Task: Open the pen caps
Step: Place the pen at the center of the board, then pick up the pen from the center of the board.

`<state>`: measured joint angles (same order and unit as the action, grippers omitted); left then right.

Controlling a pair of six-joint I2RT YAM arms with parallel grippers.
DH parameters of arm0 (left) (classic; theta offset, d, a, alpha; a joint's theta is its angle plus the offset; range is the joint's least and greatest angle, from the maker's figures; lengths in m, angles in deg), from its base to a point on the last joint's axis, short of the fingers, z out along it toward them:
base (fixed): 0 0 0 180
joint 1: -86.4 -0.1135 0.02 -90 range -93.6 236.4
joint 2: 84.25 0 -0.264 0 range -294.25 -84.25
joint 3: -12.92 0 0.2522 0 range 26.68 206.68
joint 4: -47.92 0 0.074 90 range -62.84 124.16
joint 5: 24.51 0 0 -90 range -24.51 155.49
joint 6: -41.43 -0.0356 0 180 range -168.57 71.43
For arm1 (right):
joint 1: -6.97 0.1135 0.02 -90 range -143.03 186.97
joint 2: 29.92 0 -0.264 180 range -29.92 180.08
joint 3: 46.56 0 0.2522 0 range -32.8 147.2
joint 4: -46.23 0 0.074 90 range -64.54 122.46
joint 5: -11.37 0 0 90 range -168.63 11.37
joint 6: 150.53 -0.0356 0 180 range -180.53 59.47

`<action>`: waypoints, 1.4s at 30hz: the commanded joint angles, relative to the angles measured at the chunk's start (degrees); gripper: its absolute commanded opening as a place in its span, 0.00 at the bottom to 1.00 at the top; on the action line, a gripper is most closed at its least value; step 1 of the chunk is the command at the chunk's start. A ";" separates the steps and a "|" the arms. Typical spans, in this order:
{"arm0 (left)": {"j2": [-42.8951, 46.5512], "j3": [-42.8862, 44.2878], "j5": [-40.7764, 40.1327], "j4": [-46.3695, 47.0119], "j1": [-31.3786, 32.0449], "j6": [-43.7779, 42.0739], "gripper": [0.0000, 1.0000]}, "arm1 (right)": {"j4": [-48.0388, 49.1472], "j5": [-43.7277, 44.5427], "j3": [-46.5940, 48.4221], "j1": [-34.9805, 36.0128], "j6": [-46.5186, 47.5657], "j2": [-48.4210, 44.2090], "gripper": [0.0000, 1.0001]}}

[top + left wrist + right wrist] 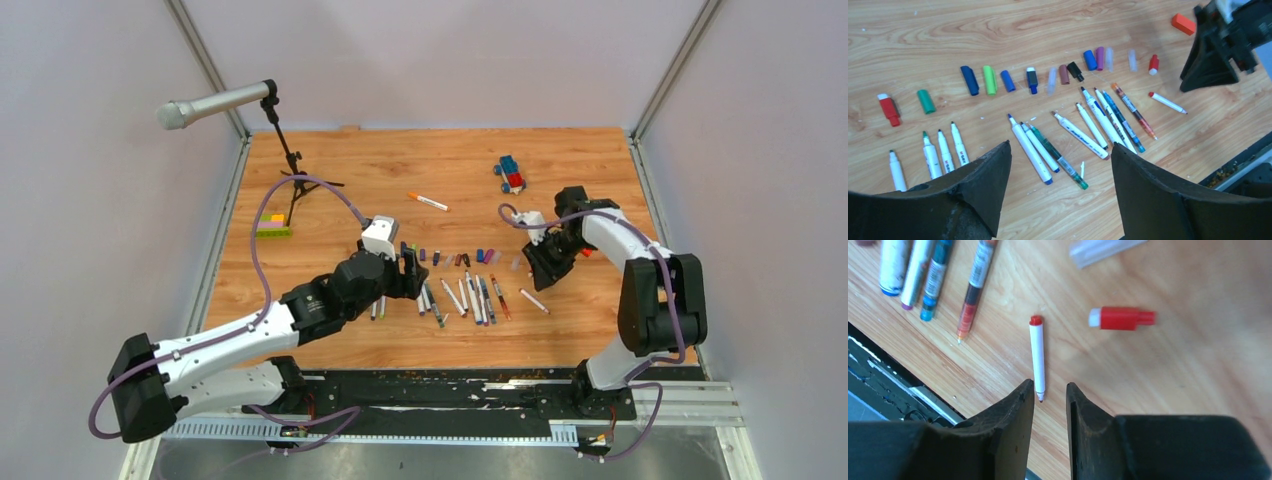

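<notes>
The black left gripper (1060, 145) is hovering wide open and empty above slim white-barrelled marker pens (1030, 150) lying uncapped on the wooden table (998, 20). Small coloured plastic caps (990, 80) are lying in a row just beyond them. The black right gripper (1049, 384) is hanging narrowly parted, empty.

Left gripper (1060, 145) angled down, jaws spread wide. Right gripper (1049, 387) angled down, jaws nearly together, narrow gap.

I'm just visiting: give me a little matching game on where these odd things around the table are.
Things: 1 toy car; 2 microphone; 3 green-yellow brick; 4 lone pen.
Places: A on a stand, far left corner; B by the stand's feet; C far side, right of centre; D alone, just beyond the row of caps.
Pairs: 1-C, 2-A, 3-B, 4-D.
</notes>
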<state>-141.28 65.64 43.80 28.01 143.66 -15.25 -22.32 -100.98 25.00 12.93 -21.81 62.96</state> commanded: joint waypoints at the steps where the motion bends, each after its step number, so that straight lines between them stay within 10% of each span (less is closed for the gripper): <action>1: 2.08 -1.33 -3.43 1.65 -0.16 0.65 0.82 | -4.29 -2.64 8.78 0.09 2.62 -4.78 0.31; 11: 4.67 -2.81 -5.03 1.04 -1.40 1.64 0.88 | -0.86 -13.63 26.16 2.07 6.90 -3.86 0.33; 16: 6.41 -4.12 -6.77 0.44 -1.76 1.98 0.92 | 14.72 -19.27 23.42 2.22 9.05 -1.36 0.89; 42: 2.41 -8.21 -13.70 -0.91 -2.95 5.87 0.93 | 6.63 -0.08 74.74 19.80 1.05 50.69 0.81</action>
<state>-138.94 58.15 33.50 25.84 140.99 -10.92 -15.24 -104.85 93.50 31.82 -16.78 110.02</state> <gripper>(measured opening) 0.935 0.845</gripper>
